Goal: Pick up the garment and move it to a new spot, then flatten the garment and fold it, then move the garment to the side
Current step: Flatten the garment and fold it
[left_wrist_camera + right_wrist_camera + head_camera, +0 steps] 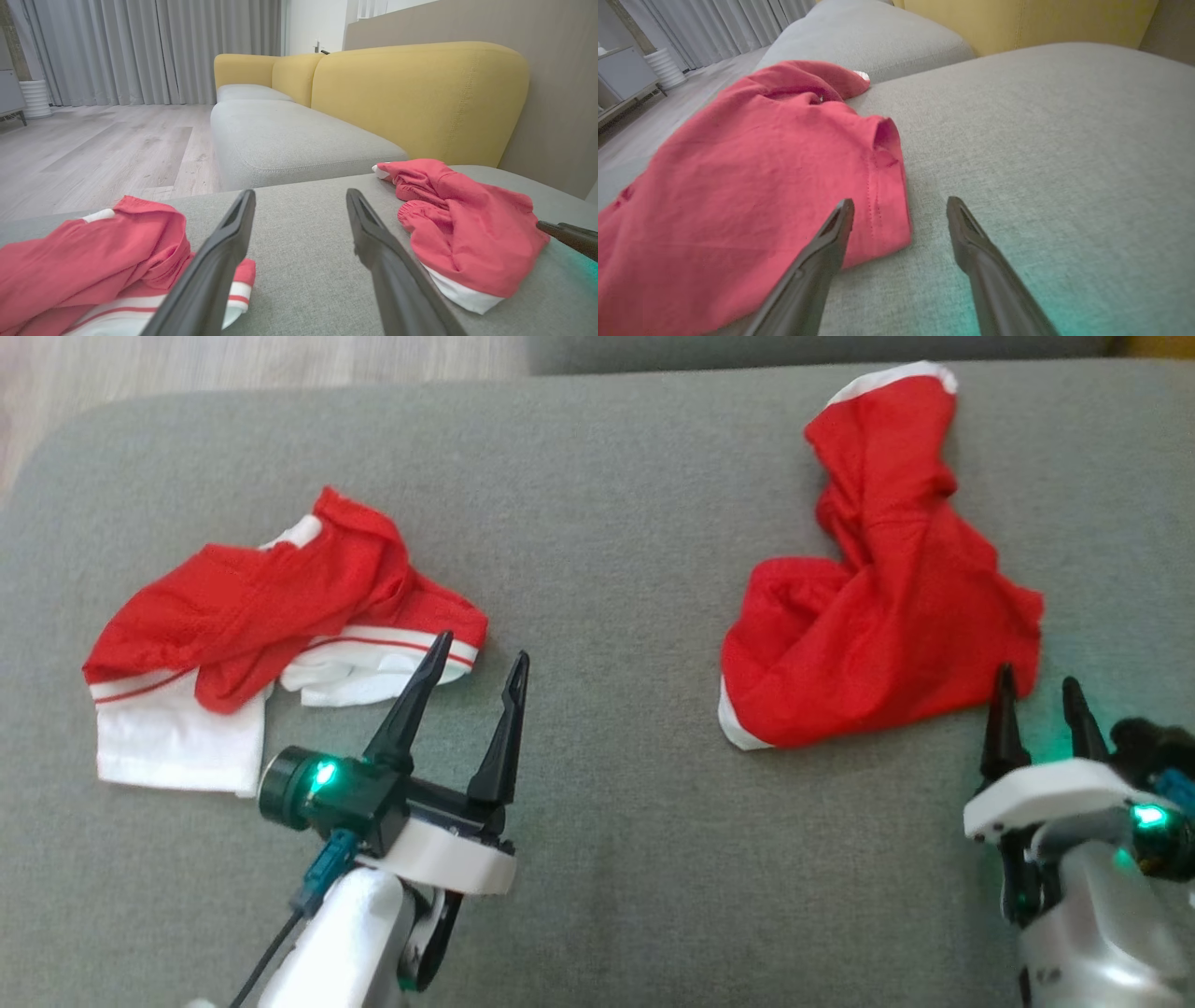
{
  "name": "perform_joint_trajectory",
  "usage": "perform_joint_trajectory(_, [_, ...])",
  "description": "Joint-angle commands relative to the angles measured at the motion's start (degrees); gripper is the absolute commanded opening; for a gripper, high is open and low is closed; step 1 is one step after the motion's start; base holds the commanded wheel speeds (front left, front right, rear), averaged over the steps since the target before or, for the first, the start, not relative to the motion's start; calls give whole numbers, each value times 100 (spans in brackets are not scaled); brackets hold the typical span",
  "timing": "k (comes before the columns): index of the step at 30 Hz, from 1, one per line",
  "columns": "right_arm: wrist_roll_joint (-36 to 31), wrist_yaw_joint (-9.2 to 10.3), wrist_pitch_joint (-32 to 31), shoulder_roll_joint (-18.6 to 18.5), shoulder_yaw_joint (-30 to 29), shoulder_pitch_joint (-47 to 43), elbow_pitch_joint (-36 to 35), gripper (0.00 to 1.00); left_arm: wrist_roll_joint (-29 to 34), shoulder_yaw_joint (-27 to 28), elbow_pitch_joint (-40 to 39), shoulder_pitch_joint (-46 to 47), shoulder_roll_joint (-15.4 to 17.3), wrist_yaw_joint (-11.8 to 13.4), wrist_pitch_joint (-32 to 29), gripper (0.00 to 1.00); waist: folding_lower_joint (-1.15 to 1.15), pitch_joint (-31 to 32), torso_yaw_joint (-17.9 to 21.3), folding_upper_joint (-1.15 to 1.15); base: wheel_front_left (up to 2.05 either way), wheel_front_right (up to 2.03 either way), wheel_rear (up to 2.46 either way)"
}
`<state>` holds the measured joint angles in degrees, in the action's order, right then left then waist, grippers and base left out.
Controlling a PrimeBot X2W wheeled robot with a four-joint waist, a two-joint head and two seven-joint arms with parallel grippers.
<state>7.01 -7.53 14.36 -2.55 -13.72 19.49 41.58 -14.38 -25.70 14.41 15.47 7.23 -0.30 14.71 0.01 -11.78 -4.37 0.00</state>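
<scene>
Nearest you, both the left end effector (482,645) and right end effector (1036,675) stand wide, empty, over the grey cushion (607,523). Just beyond the left lies a crumpled red-and-white garment (280,607); beyond the right, a red garment (887,616) (bunched, white-edged), well apart.

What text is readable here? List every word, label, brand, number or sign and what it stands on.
None: no word, label, number or sign reads on the red-and-white garment, the red garment, the grey cushion or the yellow backrest.
</scene>
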Motion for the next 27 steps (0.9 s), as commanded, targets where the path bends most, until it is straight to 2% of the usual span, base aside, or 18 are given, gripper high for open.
perform_joint_trajectory(1, [-45,4,63,-32,83,199,-33,100,52,245,-146,253,25,-36,29,100,-1,-90,-62,0,0,0,0])
perform_joint_trajectory(6, [-170,4,63,-32,73,580,513,100,154,370,-82,313,-53,-136,29,100,-1,-205,-111,0,0,0,0])
perform_joint_trajectory(7, [-185,4,63,-32,76,623,591,78,173,399,-71,315,-62,-150,29,100,-1,-214,-110,0,0,0,0])
perform_joint_trajectory(8, [-198,4,63,-32,83,658,645,10,192,426,-60,315,-71,-163,29,100,-1,-216,-105,0,0,0,0])
perform_joint_trajectory(9, [-234,4,63,-32,100,680,666,0,209,454,-49,313,-79,-176,29,100,-1,-208,-94,0,0,0,0])
perform_joint_trajectory(15, [-268,4,63,-32,166,565,322,0,291,609,45,253,-134,-223,29,100,-1,10,62,0,0,0,0])
perform_joint_trajectory(27, [-880,4,63,-32,198,43,-2045,0,335,818,60,-56,-282,-299,29,100,-1,623,373,0,0,0,0])
